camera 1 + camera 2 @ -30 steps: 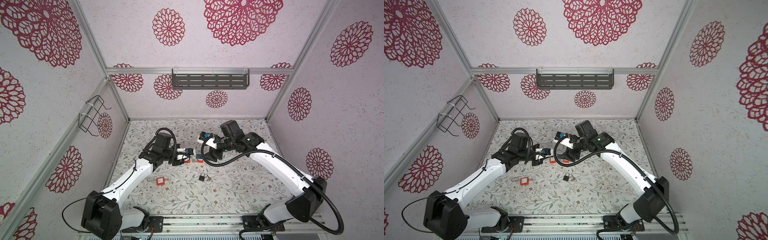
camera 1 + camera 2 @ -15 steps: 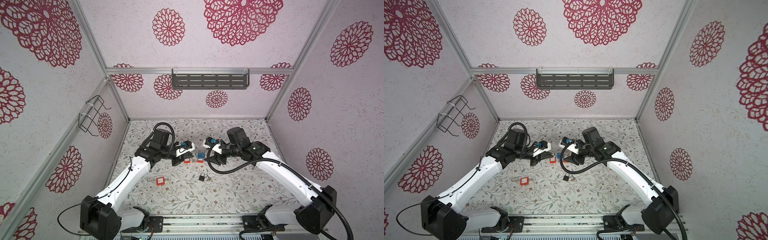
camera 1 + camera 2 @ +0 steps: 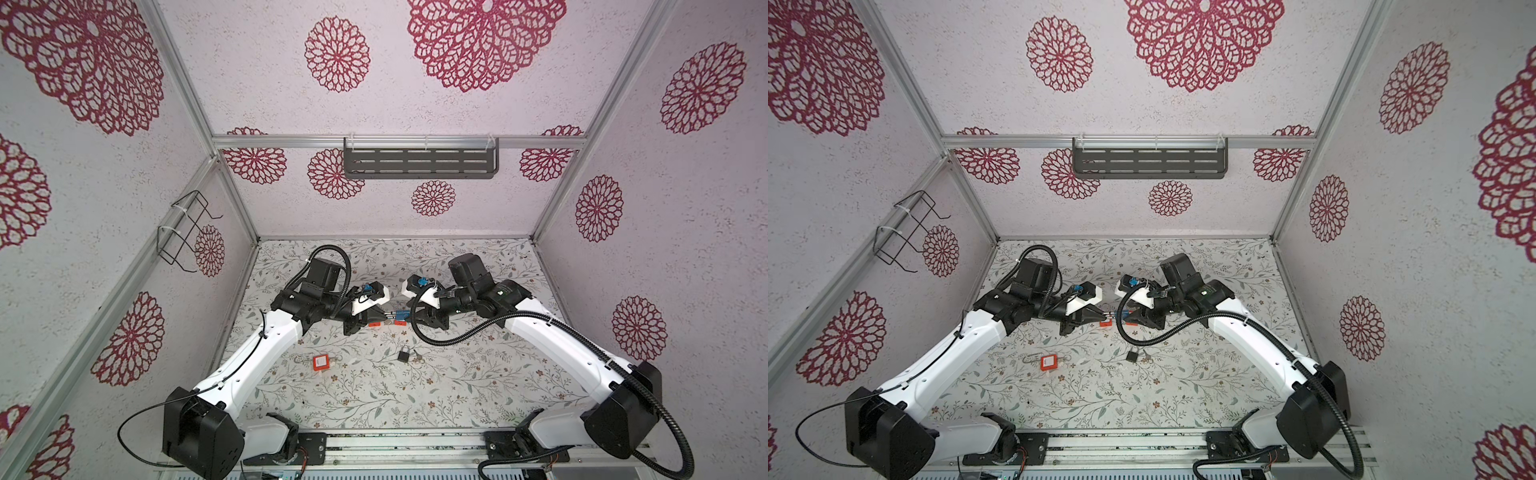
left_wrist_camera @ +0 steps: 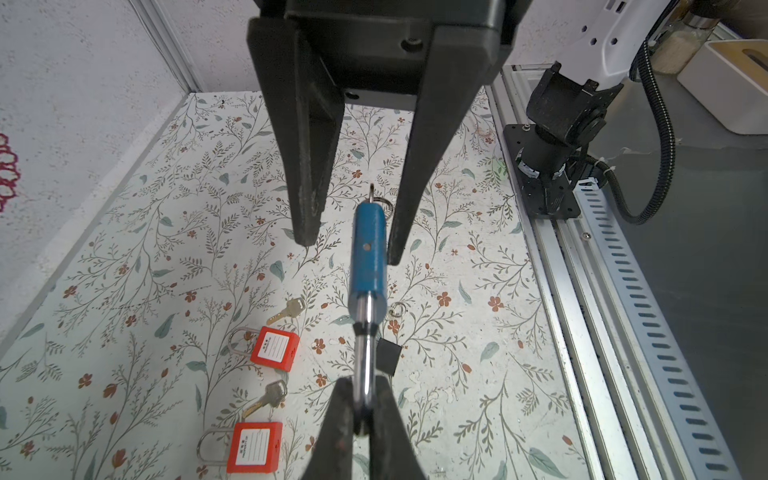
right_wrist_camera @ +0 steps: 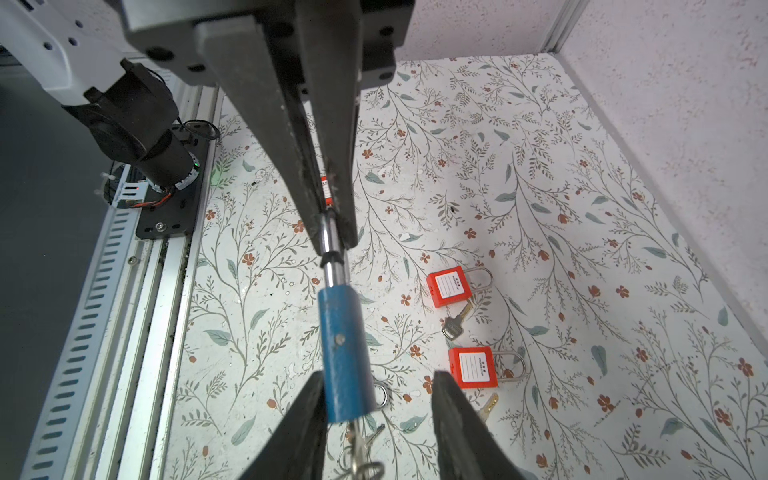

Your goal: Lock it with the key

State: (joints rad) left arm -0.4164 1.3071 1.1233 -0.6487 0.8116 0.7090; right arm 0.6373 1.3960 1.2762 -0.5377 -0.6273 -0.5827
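Gleaming chrome shackle point(image 4: 365, 361), boxy blue padlock point(image 4: 368, 253), floral tbl point(image 4: 166, 249).

We can read no word, number or brand with certainty. In the left wrist view a red rectangular plastic padlock point(image 4: 275, 348) carries a white paper label point(image 4: 272, 346): a short line of red print above ruled lines, too small for us to make out. A second red padlock point(image 4: 254, 446) bears a matching label point(image 4: 252, 445), equally illegible. In both top views a third red padlock point(image 3: 321, 362), lying apart, shows only a pale patch on its face
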